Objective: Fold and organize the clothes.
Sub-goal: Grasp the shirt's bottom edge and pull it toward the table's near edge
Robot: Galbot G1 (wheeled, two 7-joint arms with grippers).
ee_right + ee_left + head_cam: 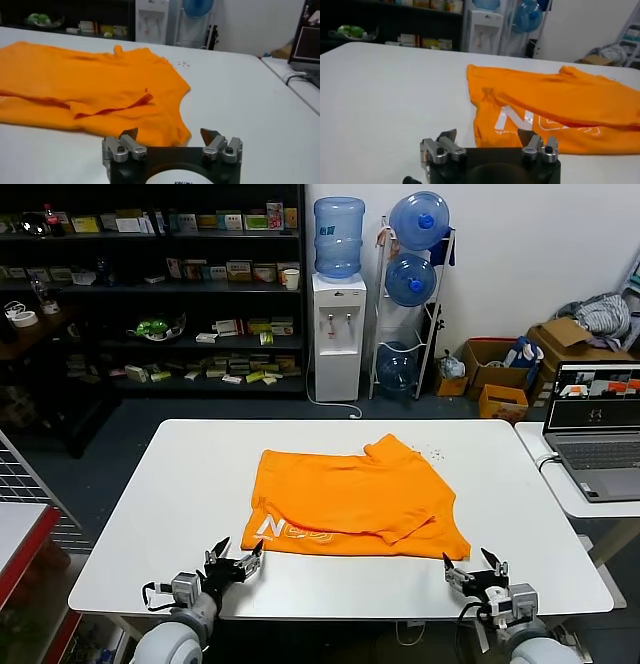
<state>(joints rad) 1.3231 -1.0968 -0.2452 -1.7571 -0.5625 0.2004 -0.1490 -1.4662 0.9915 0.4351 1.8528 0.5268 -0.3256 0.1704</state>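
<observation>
The clothes are one bright orange T-shirt lying partly folded in the middle of the white table, with white lettering along its near edge. My left gripper hovers at the table's near edge, just short of the shirt's near left corner, open and empty. My right gripper sits open and empty near the shirt's near right corner. In the left wrist view the gripper faces the lettered corner of the shirt. In the right wrist view the gripper faces the shirt, whose corner lies just beyond the fingertips.
A laptop stands on a side table to the right. Behind the table are a water dispenser, a rack of water bottles, dark shelves and cardboard boxes. A wire rack is at the left.
</observation>
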